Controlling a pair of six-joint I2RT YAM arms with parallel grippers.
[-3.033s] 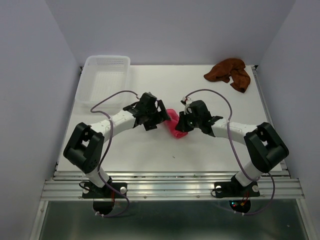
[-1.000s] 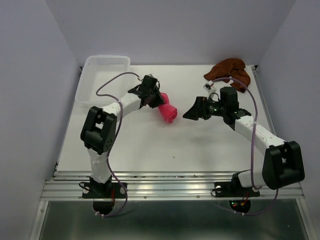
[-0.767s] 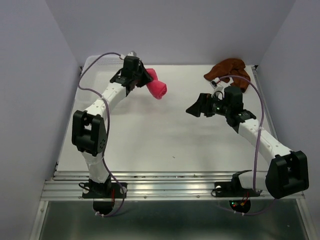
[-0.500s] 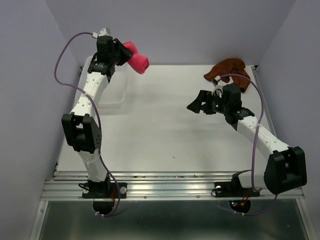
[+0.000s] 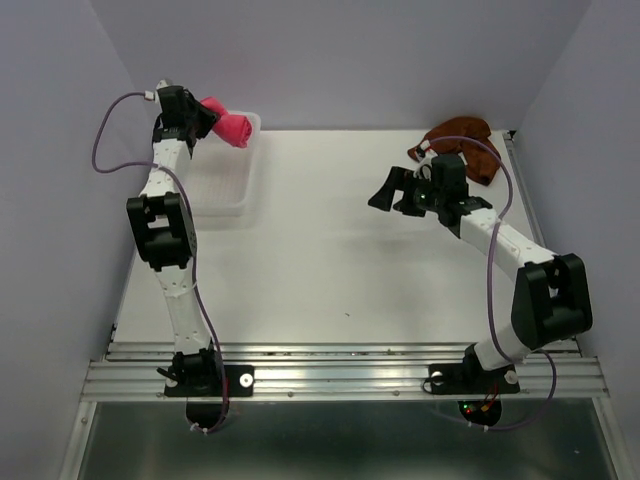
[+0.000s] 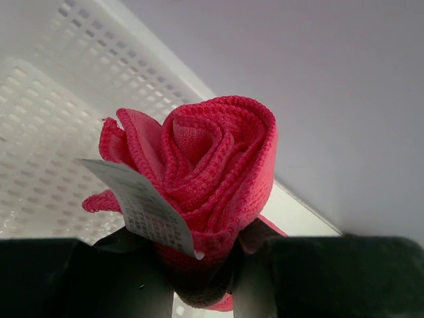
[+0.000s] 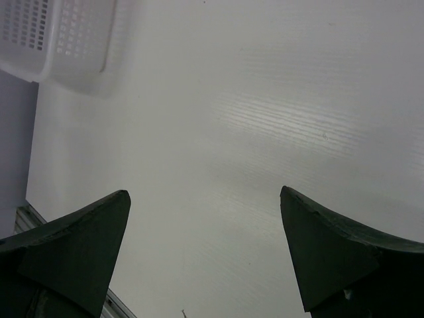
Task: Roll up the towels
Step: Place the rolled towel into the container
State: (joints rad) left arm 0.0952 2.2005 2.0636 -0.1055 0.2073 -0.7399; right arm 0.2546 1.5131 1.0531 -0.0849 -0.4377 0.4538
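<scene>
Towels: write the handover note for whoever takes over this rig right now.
Left end effector: shut on the rolled pink towel, held in the air by the far end of the basket, not yet set down.
Right end effector: open and empty above the table, near the brown towel.
Brown towel: crumpled at the table's far right corner, unrolled.
Done: pink towel rolled.
Left: set it down, probably in the basket, then roll the brown one.

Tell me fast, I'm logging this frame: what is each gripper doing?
Left gripper: closed on the rolled pink towel, held in the air.
Right gripper: open, holding nothing.
</scene>
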